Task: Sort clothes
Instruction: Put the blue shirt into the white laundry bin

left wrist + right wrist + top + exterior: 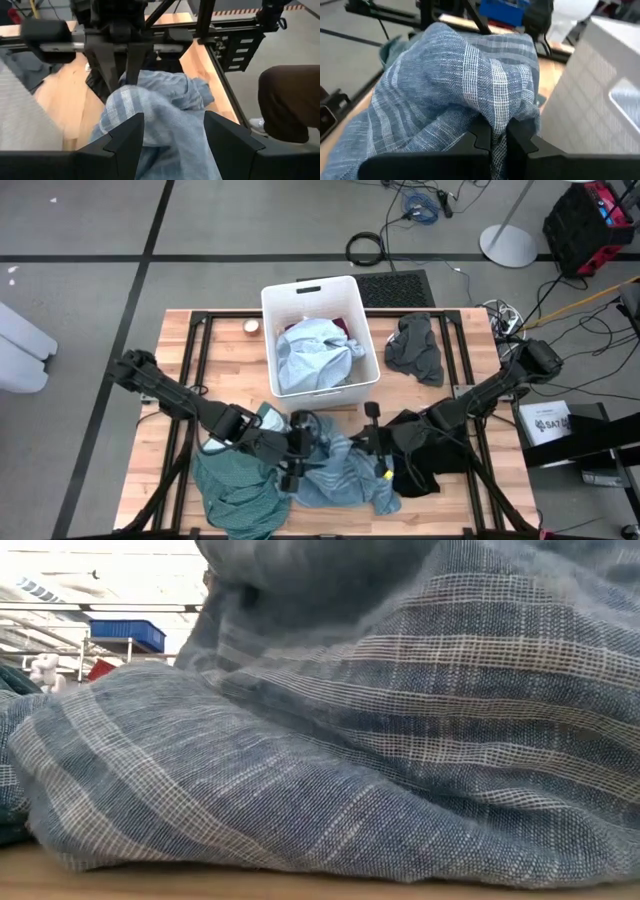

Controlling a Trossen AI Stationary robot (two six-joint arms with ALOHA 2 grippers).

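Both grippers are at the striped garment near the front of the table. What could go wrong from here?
1. The right gripper is shut on only a thin fold of the striped garment, so it may slip out on lifting.
2. The left gripper is open with the same cloth between its fingers; if it closes too, the arms could pull against each other.
3. The striped garment overlaps the teal garment and touches the black garment, so either might drag along.

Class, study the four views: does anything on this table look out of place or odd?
One oddity: a small round pale object lies on the wooden table, left of the white rectangular plastic bin; it is too small to identify. The heaped garments suit a sorting task.
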